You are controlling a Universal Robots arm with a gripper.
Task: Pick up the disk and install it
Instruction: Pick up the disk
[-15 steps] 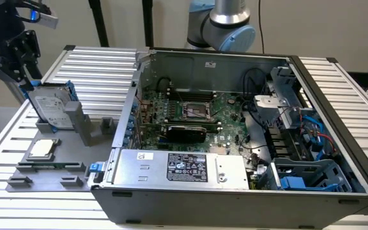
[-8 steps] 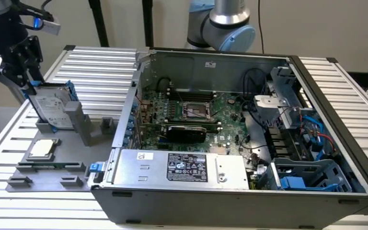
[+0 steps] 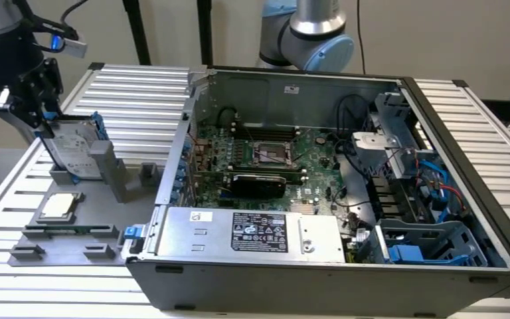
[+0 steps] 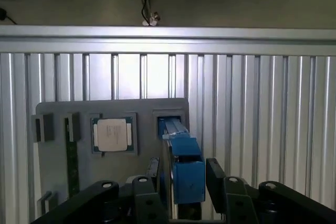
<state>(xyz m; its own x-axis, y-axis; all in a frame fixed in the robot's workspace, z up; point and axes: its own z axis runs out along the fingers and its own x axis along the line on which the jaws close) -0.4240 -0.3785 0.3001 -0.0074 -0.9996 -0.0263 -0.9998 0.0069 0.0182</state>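
Gripper (image 4: 182, 170) before you has its fingers (image 4: 216, 169) closed on the upright disk (image 4: 185, 153), standing in the grey holder tray (image 4: 52, 177).

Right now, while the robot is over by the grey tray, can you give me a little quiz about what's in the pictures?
1. True or false: the disk lies flat inside the computer case.
2. Which thing is the gripper nearest? A the disk, B the square chip, C the power-supply box.
3. Fill in: the disk's plastic frame is ____.
Key: 1 false, it stands upright on the grey tray outside the case; 2 A; 3 blue.
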